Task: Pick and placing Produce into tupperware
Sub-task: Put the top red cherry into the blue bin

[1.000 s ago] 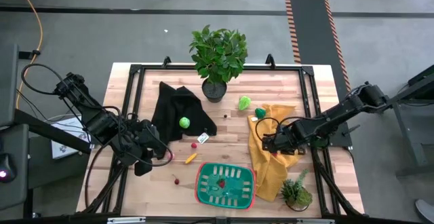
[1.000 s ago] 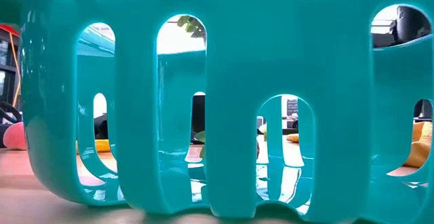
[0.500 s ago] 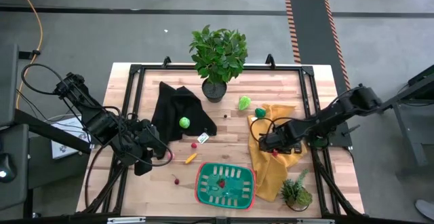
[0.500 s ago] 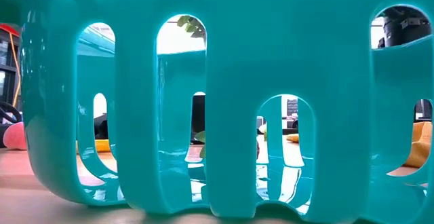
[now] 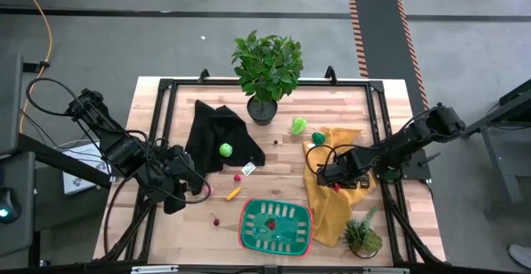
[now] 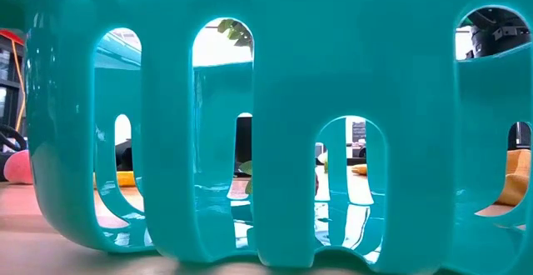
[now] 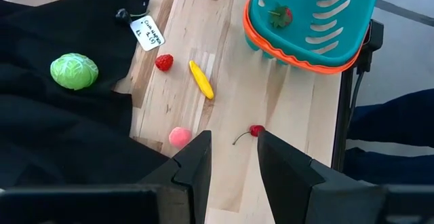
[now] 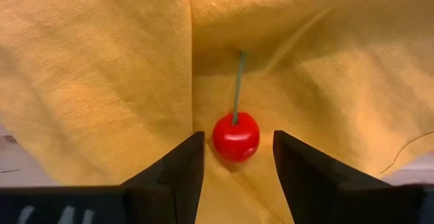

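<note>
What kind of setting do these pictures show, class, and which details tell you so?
Probably a robotics lab or workshop: a wooden table on a bare concrete floor, two dark arms mounted at its sides, and toy produce such as a cherry laid out beside a tupperware.

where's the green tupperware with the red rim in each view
High view: the tupperware sits at the table's near edge, centre, between the arms.
Low view: its teal slotted wall fills nearly the whole picture.
Left wrist view: upper right corner, near the table edge.
Right wrist view: not in it; only yellow cloth and a cherry.
Shared landmark: the strawberry inside it.
</note>
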